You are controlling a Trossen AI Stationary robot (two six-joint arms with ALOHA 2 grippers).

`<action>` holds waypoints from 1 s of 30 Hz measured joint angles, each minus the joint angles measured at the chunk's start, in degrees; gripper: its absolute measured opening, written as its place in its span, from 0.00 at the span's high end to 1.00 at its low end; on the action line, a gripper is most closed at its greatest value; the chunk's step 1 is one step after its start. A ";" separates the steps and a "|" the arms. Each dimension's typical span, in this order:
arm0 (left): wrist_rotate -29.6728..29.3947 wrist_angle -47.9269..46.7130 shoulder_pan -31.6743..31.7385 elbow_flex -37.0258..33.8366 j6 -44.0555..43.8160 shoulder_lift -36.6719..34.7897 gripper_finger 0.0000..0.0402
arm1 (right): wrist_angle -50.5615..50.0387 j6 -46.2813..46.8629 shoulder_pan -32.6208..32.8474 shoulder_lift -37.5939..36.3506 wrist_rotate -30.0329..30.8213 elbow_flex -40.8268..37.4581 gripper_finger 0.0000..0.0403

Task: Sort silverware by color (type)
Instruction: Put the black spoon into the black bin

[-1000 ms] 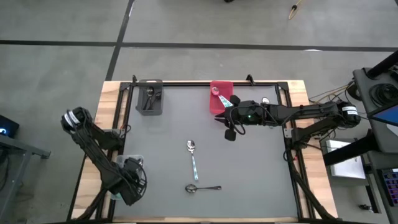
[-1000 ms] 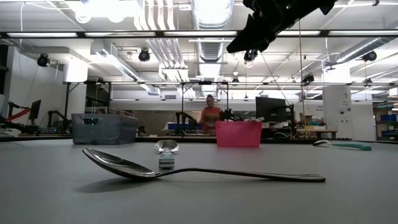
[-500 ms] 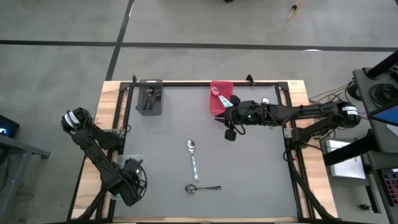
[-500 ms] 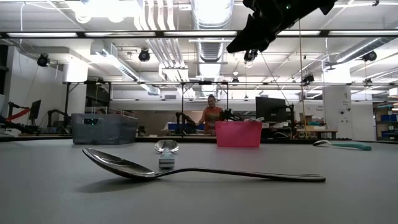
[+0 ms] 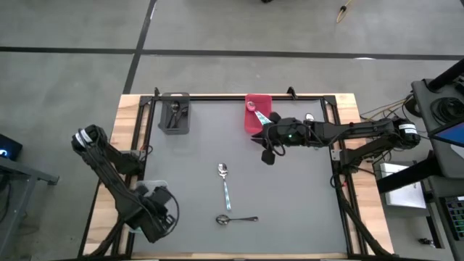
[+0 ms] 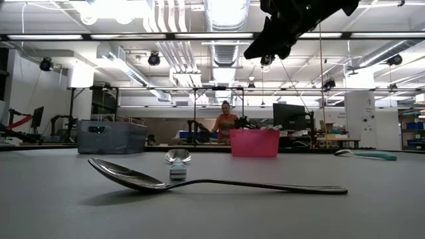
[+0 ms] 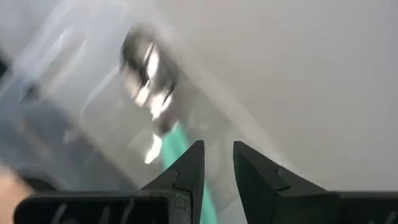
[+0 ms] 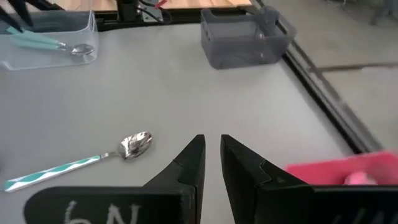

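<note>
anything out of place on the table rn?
A teal-and-white-handled spoon rests inside the red bin. The striped-handle spoon and dark spoon lie flat mid-table, unsorted. Nothing spilled or damaged.

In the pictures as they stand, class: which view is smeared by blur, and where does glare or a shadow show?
Left wrist view: blurred; the teal-handled spoon in the clear plastic bin is smeared. Low view: sharp dark metal spoon casting a soft shadow on the grey table; ceiling lights glare. Right wrist view: the striped-handled spoon's bowl glints.
</note>
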 joint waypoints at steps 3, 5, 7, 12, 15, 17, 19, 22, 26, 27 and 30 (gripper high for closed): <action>-6.30 -0.02 1.57 2.53 6.90 -0.01 0.83 | -2.60 4.10 0.00 0.00 -0.01 0.00 0.89; -8.69 -0.13 3.22 3.78 11.93 -0.03 0.84 | -4.69 6.65 0.00 0.00 -0.01 0.00 0.89; -9.37 -0.55 5.29 4.17 16.61 -0.07 0.84 | -7.04 9.15 0.00 0.00 0.00 0.00 0.89; -9.52 -0.91 10.44 2.93 27.10 -0.59 0.88 | -12.87 16.32 0.18 0.00 0.00 0.00 0.89; -10.78 -0.93 13.00 2.09 33.65 -0.93 0.90 | -15.34 20.50 1.12 0.01 0.08 -0.37 0.89; -11.65 -0.91 14.68 1.91 37.69 -1.15 0.91 | -16.53 22.65 2.15 0.00 0.01 -0.81 0.89; -12.16 -0.89 16.33 1.81 41.65 -1.28 0.91 | -16.71 24.47 3.41 0.02 0.03 -1.33 0.89; -13.29 -0.76 18.74 1.81 47.51 -1.81 0.91 | -16.76 27.74 5.39 0.01 0.00 -2.20 0.89; -16.14 -0.67 22.07 1.81 54.52 -2.84 0.91 | -16.90 32.02 8.02 0.02 0.01 -3.23 0.89; -16.75 -0.55 22.90 1.81 56.13 -3.22 0.91 | -16.93 33.07 8.66 0.02 0.01 -3.50 0.89; -18.04 -0.06 25.18 1.77 61.39 -4.93 0.91 | -16.93 36.61 10.55 0.02 0.25 -4.40 0.89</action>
